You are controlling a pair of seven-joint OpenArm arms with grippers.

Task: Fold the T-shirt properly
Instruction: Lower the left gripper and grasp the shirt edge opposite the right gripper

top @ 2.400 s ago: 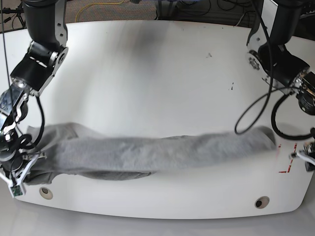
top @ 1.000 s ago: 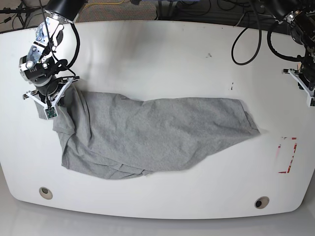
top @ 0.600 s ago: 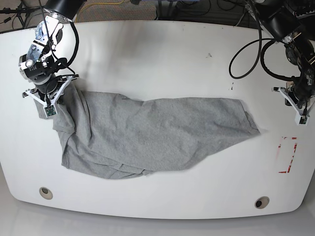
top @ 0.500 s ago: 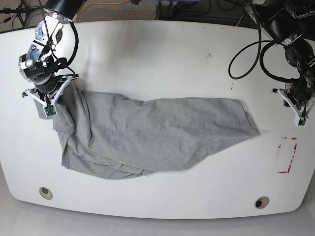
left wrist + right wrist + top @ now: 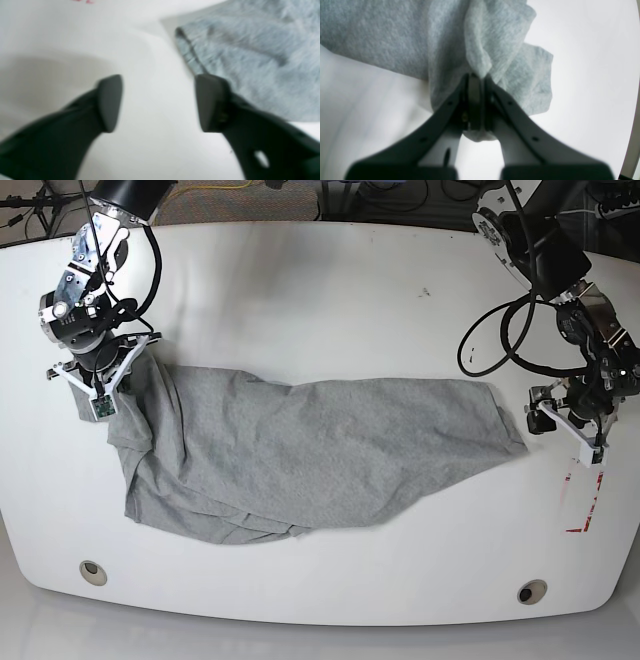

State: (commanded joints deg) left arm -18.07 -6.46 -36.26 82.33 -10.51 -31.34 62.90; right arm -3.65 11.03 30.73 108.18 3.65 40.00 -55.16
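The grey T-shirt [image 5: 310,455] lies rumpled across the middle of the white table [image 5: 330,310], no lettering showing. My right gripper [image 5: 110,385] is at its upper-left corner, shut on a bunched fold of the T-shirt [image 5: 485,57]. My left gripper [image 5: 562,430] hovers just right of the shirt's right-hand corner. In the left wrist view the left gripper [image 5: 158,102] is open with bare table between its fingers, and the T-shirt's hemmed edge [image 5: 245,62] lies beside the right finger [image 5: 212,102].
Red tape marks [image 5: 583,495] lie on the table at the right, under the left arm. Two round holes [image 5: 92,571] [image 5: 532,591] sit near the front edge. Cables [image 5: 500,340] hang from the left arm above the table.
The left arm has come down and inward toward the shirt's right corner. The right gripper and the shirt have stayed put since about a second ago.
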